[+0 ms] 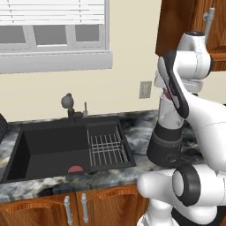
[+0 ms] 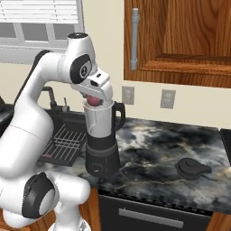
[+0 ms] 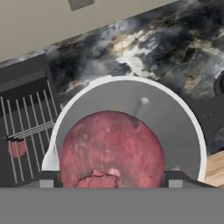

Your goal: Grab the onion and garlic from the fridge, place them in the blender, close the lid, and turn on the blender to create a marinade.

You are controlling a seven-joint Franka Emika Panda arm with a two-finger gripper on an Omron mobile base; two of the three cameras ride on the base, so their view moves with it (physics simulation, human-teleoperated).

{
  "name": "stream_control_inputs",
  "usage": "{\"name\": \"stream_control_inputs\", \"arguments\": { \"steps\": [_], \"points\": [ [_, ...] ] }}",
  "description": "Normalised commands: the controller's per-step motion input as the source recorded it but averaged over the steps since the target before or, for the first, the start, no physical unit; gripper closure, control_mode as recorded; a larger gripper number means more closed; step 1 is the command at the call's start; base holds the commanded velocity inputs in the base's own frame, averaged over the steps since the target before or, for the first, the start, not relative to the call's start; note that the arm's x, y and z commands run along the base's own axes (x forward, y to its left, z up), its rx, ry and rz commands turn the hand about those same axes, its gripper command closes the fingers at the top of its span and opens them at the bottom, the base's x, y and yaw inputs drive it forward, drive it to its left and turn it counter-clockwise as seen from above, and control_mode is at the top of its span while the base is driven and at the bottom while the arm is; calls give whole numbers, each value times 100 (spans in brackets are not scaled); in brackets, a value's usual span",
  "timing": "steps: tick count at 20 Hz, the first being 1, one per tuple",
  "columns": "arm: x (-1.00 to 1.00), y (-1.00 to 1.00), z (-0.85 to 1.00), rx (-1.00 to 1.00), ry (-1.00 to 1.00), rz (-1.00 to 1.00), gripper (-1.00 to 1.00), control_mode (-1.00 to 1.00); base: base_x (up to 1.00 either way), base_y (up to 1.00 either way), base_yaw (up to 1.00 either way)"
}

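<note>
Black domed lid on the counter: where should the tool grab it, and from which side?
Take the black domed lid by the raised knob at its middle, coming straight down from above. It lies flat and upright on the dark marbled counter, apart from the clear-jar blender, so nothing blocks a top approach.

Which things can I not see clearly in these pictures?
- Blender jar top: left base view, covered by the arm.
- Garlic: cannot tell whether it lies in the jar; the onion blocks the opening.
</note>
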Motion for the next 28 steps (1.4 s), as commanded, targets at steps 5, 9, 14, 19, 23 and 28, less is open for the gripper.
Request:
{"name": "stream_control_inputs", "arguments": {
  "steps": [5, 9, 14, 19, 23, 28],
  "points": [
    [1, -6, -56, -5, 2, 0, 100, -100, 0, 0, 0],
    [11, -22, -26, -2, 0, 0, -100, -100, 0, 0, 0],
    [13, -4, 0, 0, 1, 0, -100, -100, 0, 0, 0],
    [4, 0, 19, 0, 0, -1, -100, -100, 0, 0, 0],
    [0, 0, 38, 0, 0, -1, -100, -100, 0, 0, 0],
    [-26, 1, 42, 0, -7, 0, -100, -100, 0, 0, 0]
  ]
}}
